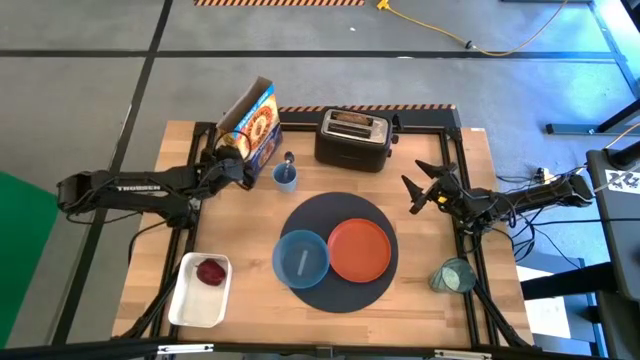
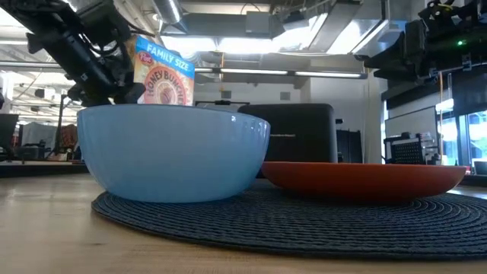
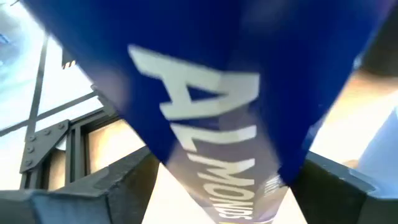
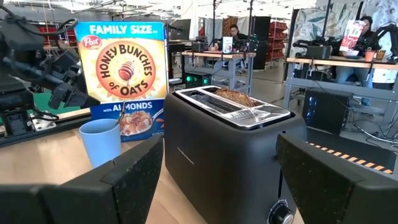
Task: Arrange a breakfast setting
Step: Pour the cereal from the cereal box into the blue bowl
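A dark round placemat (image 1: pixel 338 290) bears the blue bowl (image 1: pixel 301 258) and the orange plate (image 1: pixel 359 249). The teal glass (image 1: pixel 453 276) stands at the near right. The red fruit (image 1: pixel 211 271) lies in a white tray (image 1: pixel 190 305). The toast (image 4: pixel 233 96) sticks out of the black toaster's slot. The metal spoon (image 1: pixel 288 160) stands in a small blue cup (image 1: pixel 285 178). My left gripper (image 1: pixel 232 165) is closing on a cereal box (image 1: pixel 250 125) at the far left. My right gripper (image 1: pixel 415 190) is open and empty, facing the toaster (image 4: pixel 224 155). My left gripper (image 3: pixel 230 180) has the cereal box between its two fingers (image 3: pixel 106 186), one at each broad face, beside the box's narrow blue side (image 3: pixel 217 168). The fingers come slanting down from the table's left. The box stands about upright; whether its bottom (image 4: pixel 124 138) rests on the table, I cannot tell.
The black toaster (image 1: pixel 352 140) stands at the table's far middle, the small blue cup between it and the cereal box. Bare wood lies between the placemat and my right gripper and along the near edge. People sit at benches in the room behind (image 4: pixel 367 31).
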Controlling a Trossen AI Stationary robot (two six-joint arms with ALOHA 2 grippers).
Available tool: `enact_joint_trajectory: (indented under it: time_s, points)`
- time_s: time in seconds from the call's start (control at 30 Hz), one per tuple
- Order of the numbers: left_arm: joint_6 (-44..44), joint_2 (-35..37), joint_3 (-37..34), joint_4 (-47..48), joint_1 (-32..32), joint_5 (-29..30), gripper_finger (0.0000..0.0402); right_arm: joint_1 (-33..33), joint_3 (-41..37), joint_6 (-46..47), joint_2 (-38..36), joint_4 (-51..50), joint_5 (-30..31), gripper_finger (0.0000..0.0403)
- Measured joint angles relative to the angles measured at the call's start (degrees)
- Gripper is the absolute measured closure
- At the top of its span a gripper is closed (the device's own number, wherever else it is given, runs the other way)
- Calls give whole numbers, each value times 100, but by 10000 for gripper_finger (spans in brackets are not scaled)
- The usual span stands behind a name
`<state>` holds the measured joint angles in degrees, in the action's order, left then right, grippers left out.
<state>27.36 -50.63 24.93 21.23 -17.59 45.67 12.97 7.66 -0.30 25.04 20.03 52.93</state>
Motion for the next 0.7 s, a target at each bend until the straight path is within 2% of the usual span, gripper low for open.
enact_joint_trajectory:
  time_s: [0.33,0.53,0.7]
  points:
    - [-533,-5,0,-103,-427,5,168,-2,0,150,229,46,-37,100]
    - [-920,7,0,-494,-443,-62,188,-39,0,102,591,707,-636,100]
    - [-1056,136,80,-544,-437,-70,190,-465,41,20,896,1047,-1264,100]
